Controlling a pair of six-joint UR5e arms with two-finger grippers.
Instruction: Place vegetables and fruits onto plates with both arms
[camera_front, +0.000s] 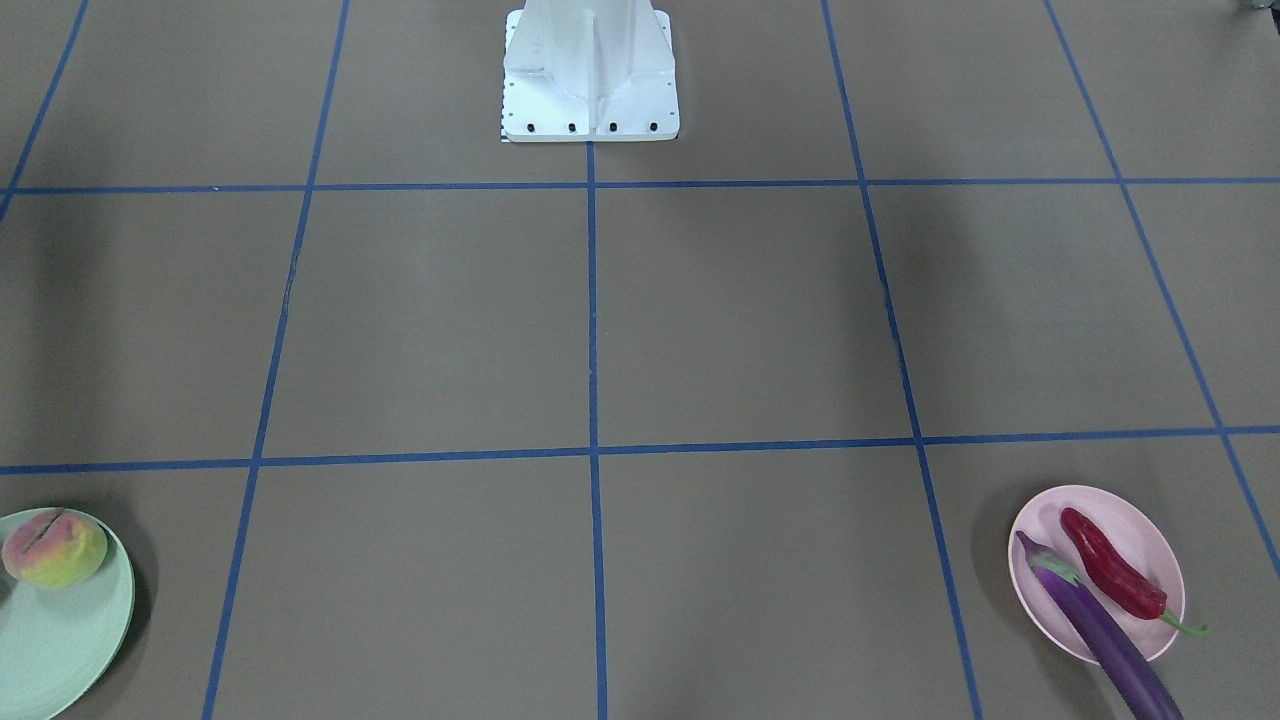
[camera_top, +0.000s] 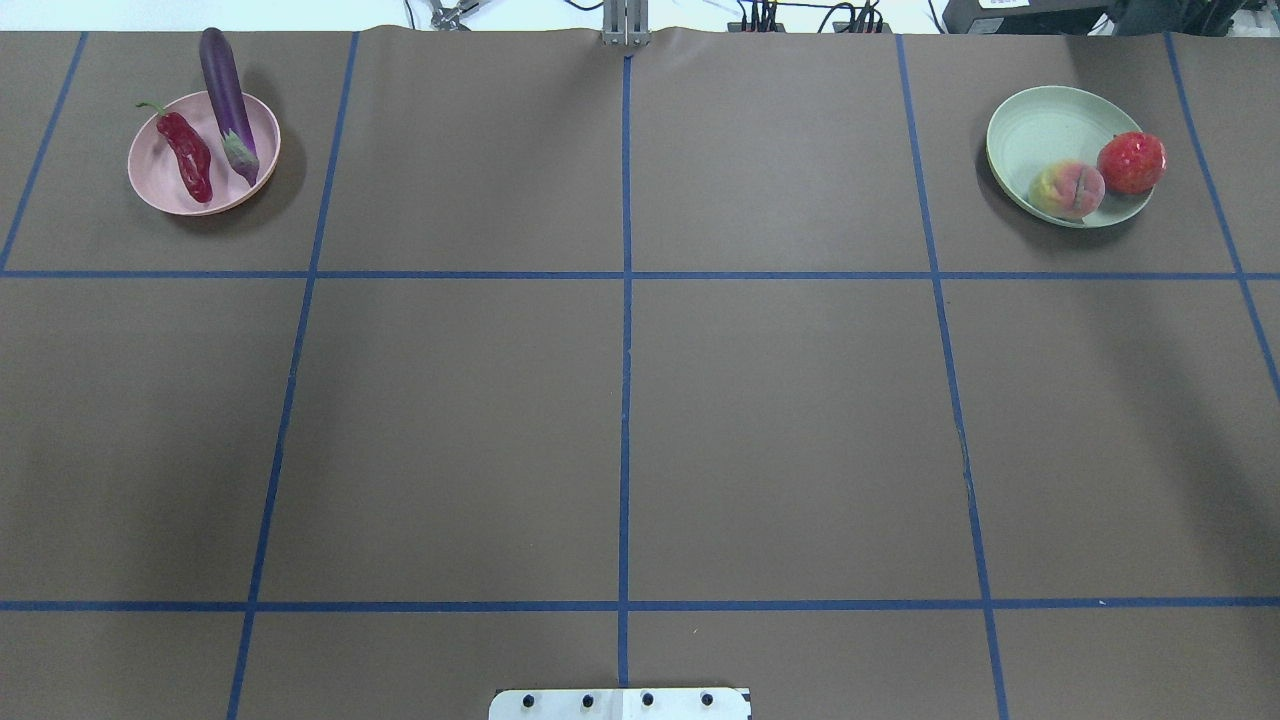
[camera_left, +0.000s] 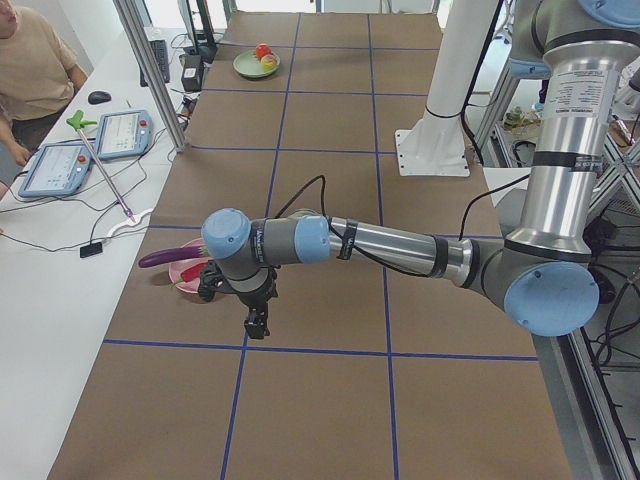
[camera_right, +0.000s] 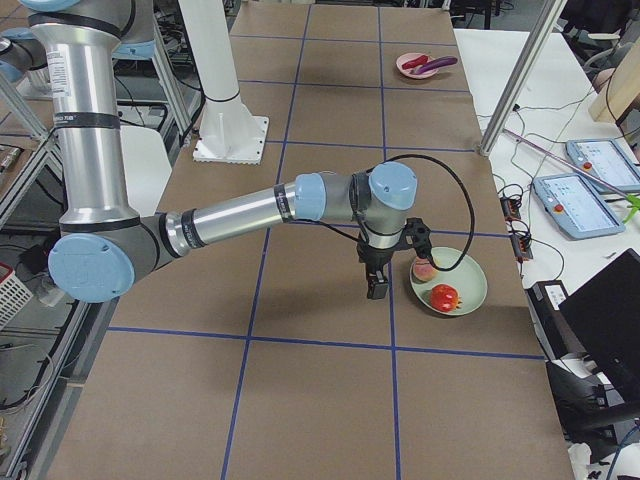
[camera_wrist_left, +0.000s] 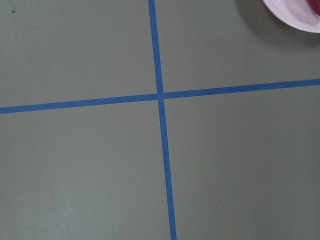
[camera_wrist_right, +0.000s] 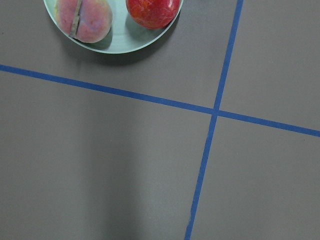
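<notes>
The purple eggplant (camera_top: 225, 90) and the red chili (camera_top: 190, 158) lie on the pale pink plate (camera_top: 150, 170) at the far left; the eggplant sticks out over the rim. The peach (camera_top: 1067, 189) and the pomegranate (camera_top: 1131, 162) sit on the mint green plate (camera_top: 1040, 125) at the far right. My left gripper (camera_left: 257, 325) hangs over the table just beside the pink plate (camera_left: 185, 278), and it is open. My right gripper (camera_right: 378, 290) hangs just beside the green plate (camera_right: 468, 285), and it is open too. Neither holds anything that shows.
The white pedestal base (camera_front: 590, 75) stands at the robot's side of the brown table with its blue tape grid (camera_top: 625, 400). A side bench holds tablets (camera_left: 125, 133) and cables, with an operator (camera_left: 35, 60) seated there. Metal frame posts (camera_right: 520, 75) stand at the table's far edge.
</notes>
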